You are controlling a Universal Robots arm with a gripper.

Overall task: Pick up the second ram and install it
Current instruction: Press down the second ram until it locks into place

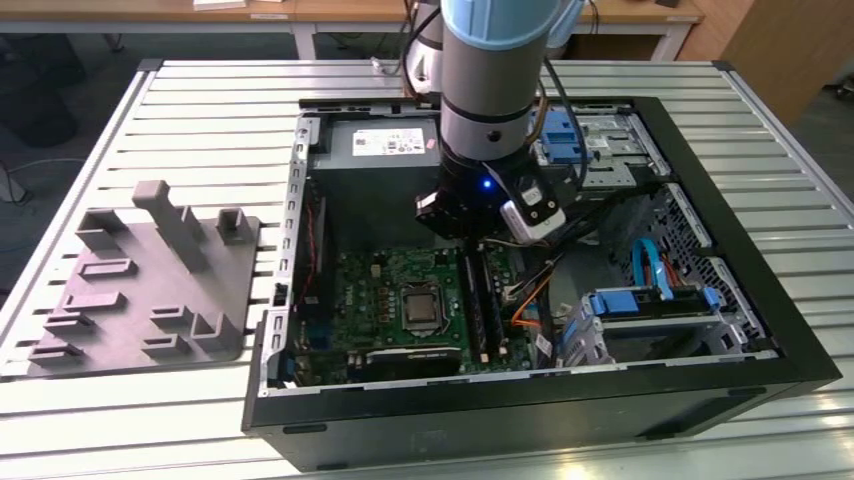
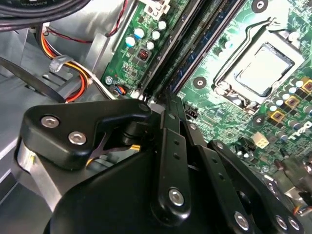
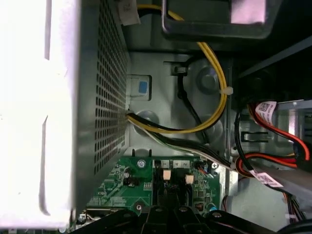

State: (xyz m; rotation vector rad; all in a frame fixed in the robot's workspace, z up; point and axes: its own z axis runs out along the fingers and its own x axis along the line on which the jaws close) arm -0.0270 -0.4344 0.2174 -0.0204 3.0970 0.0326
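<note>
The arm reaches down into the open case [image 1: 747,330] with its gripper [image 1: 470,232] low over the top end of the green board [image 1: 387,290], just below the power supply [image 1: 380,150]. In the second wrist view the gripper [image 2: 170,100] has its fingers drawn together at the near end of the ram [image 2: 195,53], which lies along the black slots beside the processor socket [image 2: 261,68]; whether they grip it I cannot tell. A grey fixture [image 1: 140,290] sits on the table [image 1: 187,110], well apart

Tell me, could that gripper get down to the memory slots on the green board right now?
Probably yes. The gripper hangs just above the memory slots of the green board, inside the open case. Nothing lies between them; the orange cables run off to the side.
</note>
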